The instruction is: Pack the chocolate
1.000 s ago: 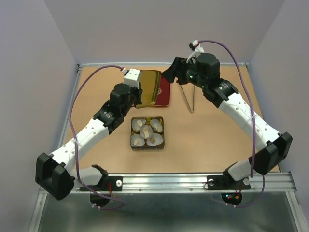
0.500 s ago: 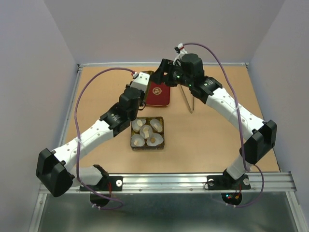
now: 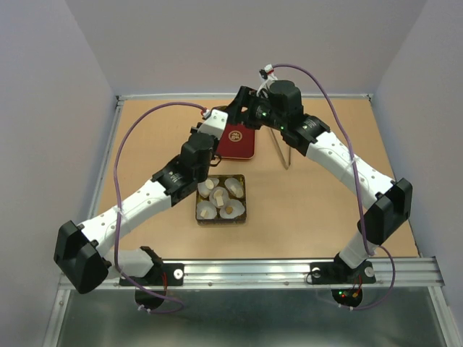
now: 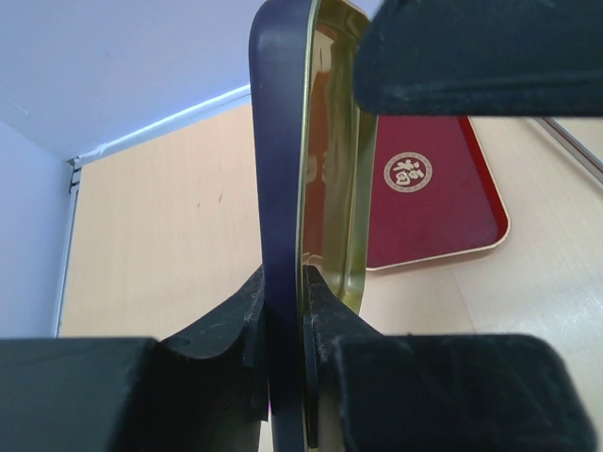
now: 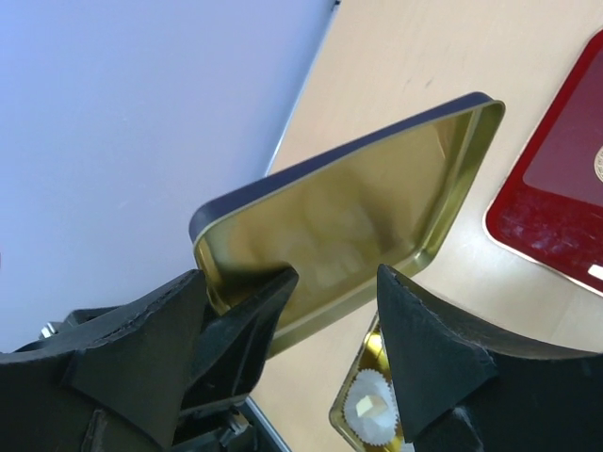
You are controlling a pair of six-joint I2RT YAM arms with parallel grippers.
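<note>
We see our left gripper (image 4: 283, 315) clamped on the gold lid (image 4: 334, 188) held on edge, right gripper (image 5: 330, 292) spread wide close by it, chocolate (image 3: 219, 196) in the open tin (image 3: 200, 217), middle of the counter (image 3: 325, 210), near side of the red tray (image 3: 242, 144)

Top view's useless lol
Can't spot my gold lid (image 4: 334, 207) there, chocolates (image 3: 220, 196) too tiny to tell apart.

A robotics lab cell: plain walls (image 3: 239, 43) box a wooden tabletop (image 3: 311, 210), arms (image 3: 137, 206) bolted to aluminium rail (image 3: 253, 269).
</note>
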